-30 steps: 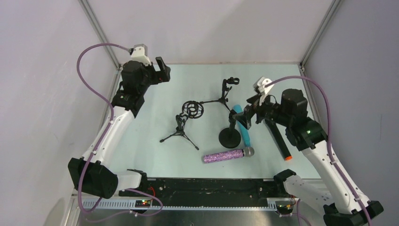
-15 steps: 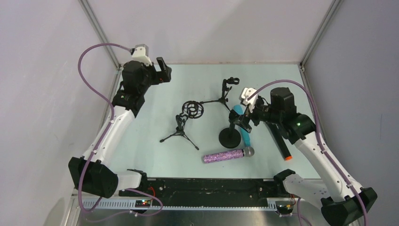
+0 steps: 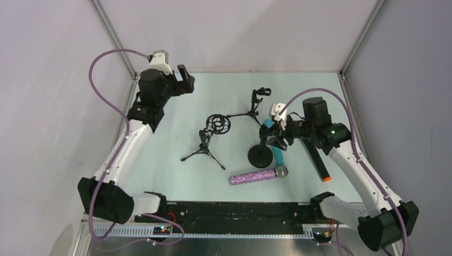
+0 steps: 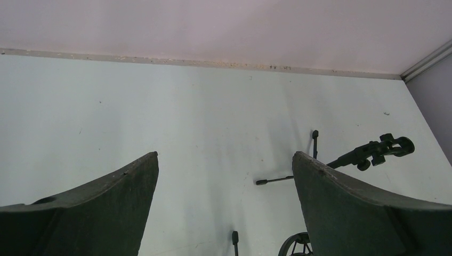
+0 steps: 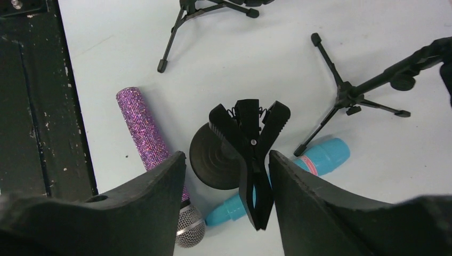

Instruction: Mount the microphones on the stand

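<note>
The left end effector (image 4: 225, 156) hung over the pale bench (image 4: 160, 106), its dark fingers (image 4: 106, 202) spread wide apart. Past the right finger stood a small tripod stand (image 4: 368, 153), its arm tilted upward.

Bright even overhead light, soft faint shadows, sharp focus, claws' near edges blurred

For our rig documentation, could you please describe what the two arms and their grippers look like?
The left arm and right arm have white links, black joints and a looping purple cable each. The left gripper and right gripper each have two dark, matte, wedge-shaped fingers. A green light glows on the right arm.
</note>
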Motion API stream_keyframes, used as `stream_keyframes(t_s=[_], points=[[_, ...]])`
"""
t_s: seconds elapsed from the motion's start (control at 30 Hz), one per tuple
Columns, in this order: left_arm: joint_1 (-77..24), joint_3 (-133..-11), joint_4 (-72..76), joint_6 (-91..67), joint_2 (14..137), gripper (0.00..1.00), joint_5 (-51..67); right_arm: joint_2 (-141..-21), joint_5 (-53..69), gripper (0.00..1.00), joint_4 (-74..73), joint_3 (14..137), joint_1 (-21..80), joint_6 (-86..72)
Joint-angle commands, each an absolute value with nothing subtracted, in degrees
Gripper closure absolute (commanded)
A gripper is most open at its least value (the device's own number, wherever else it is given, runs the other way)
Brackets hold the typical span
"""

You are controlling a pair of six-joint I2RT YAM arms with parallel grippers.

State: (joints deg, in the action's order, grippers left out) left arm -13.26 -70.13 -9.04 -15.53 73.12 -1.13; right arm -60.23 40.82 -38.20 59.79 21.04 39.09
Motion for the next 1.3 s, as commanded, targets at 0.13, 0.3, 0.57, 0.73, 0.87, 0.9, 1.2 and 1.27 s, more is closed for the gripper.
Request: stream_keyframes(t_s=[0.13,0.3,0.57,0.73,0.87,0.9,1.2,1.27], points=[[-13.54,-70.75,-6.78,-15.97,73.31,0.02,1.22,-63.45,35.35,0.49,-35.12,59.97,24.20,39.30],[-13.54,-70.80,-6.81,-15.99,73.61,0.02,1.37,-63.67,34.92,0.65,-33.08,60.03,24.92,37.97],[-13.55,-70.75,-6.68,-15.76,73.39,0.02,1.24,-64.32,33.06,1.00,-30.03,60.03,25.27,35.43],[-13.58,-70.75,-6.68,-15.70,73.14,0.02,1.24,-64.26,34.96,1.00,-26.06,60.02,25.51,32.74],[-13.61,-70.74,-6.68,-15.73,72.89,0.02,1.23,-64.54,36.68,1.00,-22.63,60.03,26.81,32.83],[-13.57,-70.70,-6.72,-15.71,72.87,0.02,1.19,-64.62,36.71,1.00,-21.52,60.08,27.23,32.98],[-13.57,-70.59,-6.64,-15.82,72.78,0.02,1.16,-67.18,40.95,1.00,-18.90,60.12,28.25,34.80],[-13.58,-70.58,-6.53,-15.90,72.82,0.02,1.33,-68.01,41.25,1.00,-19.45,60.56,28.34,35.83]])
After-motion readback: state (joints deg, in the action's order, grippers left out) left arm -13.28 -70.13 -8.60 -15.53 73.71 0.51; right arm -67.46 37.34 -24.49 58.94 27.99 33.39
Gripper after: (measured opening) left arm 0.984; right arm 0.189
